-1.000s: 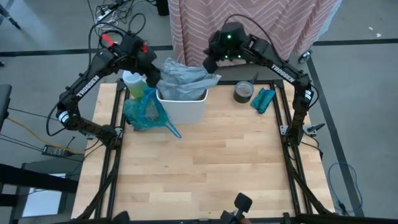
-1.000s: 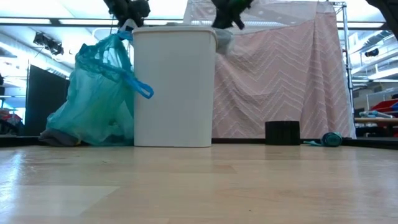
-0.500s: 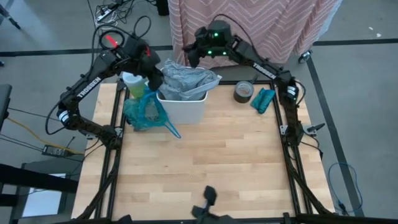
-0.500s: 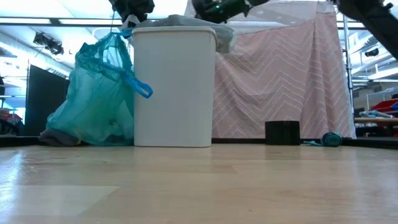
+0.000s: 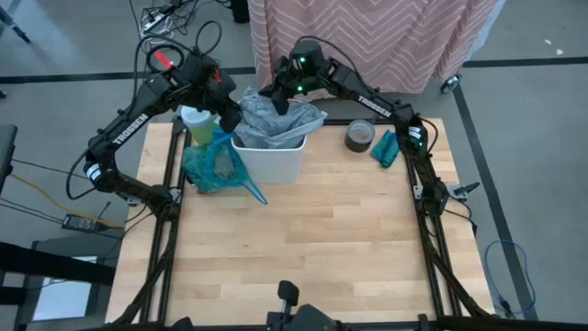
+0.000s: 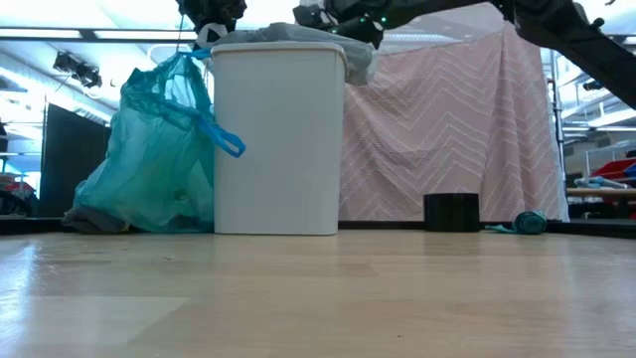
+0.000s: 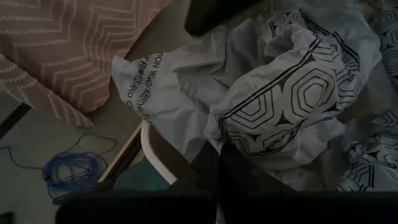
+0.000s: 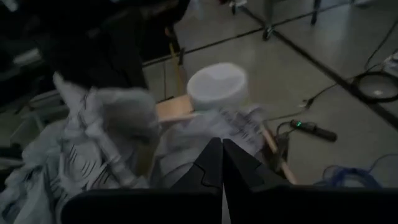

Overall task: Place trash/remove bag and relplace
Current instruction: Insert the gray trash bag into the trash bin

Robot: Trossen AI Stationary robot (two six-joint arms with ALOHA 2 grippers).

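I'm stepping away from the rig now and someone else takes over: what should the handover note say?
Left gripper: shut, at the left rim of the white bin, on the pale grey bag.
Right gripper: shut, above the grey bag at the bin's back edge; a grip cannot be confirmed.
Teal bag: full, standing on the table left of the bin.
Done: old liner is out.
Left: the grey bag lies bunched on top of the bin; spread it over the rim and push it in.

Even overhead light, soft shadows; low view backlit by bright ceiling; right wrist view motion-blurred, both wrist views dim
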